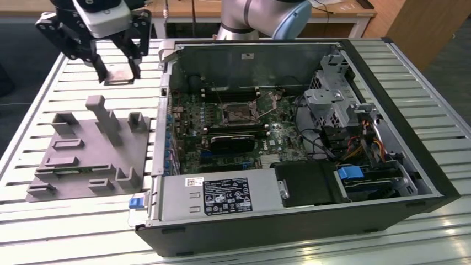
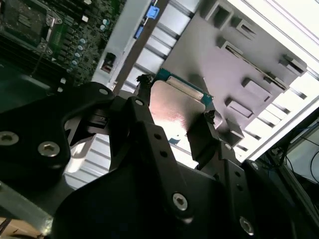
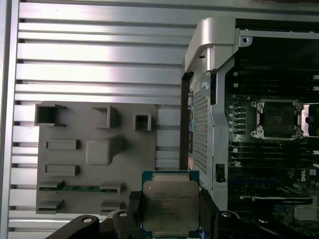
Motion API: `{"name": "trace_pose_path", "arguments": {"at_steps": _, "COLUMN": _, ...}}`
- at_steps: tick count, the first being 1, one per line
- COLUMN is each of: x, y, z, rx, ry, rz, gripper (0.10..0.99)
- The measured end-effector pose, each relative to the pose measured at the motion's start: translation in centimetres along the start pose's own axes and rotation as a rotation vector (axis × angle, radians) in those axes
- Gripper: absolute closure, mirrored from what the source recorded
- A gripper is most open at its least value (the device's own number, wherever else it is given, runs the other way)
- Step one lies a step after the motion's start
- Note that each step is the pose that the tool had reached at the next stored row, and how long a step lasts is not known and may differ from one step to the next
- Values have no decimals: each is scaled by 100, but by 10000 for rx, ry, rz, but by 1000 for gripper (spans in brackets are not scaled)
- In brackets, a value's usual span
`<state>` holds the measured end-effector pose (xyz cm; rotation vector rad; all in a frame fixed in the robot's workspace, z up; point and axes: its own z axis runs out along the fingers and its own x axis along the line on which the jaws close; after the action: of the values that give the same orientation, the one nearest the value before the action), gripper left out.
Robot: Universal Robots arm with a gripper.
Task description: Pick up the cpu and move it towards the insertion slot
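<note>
Chip (image 3: 170, 206) pinched flat between the two fingers (image 2: 144, 107) of the gripper (image 1: 116, 70), lifted clear above the grey tray (image 3: 97, 154), socket (image 3: 276, 118) off sideways inside the open computer case (image 1: 294, 138).

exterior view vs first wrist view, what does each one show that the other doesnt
Exterior view alone: part of the arm wrist, the black heatsink block, the drive cage and the label plate of the open computer case.

First wrist view alone: the cpu's pale metal top, face on, between the gripper's fingers.

Both: the grey tray, the slatted table, the insertion slot and the gripper shut on the cpu.
</note>
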<state>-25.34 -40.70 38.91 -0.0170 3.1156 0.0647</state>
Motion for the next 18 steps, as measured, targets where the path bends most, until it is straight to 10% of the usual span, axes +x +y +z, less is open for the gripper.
{"name": "trace_pose_path", "arguments": {"at_steps": 18, "x": -782, "y": -9, "z": 19, "rx": 0, "ry": 11, "rz": 1, "gripper": 545}}
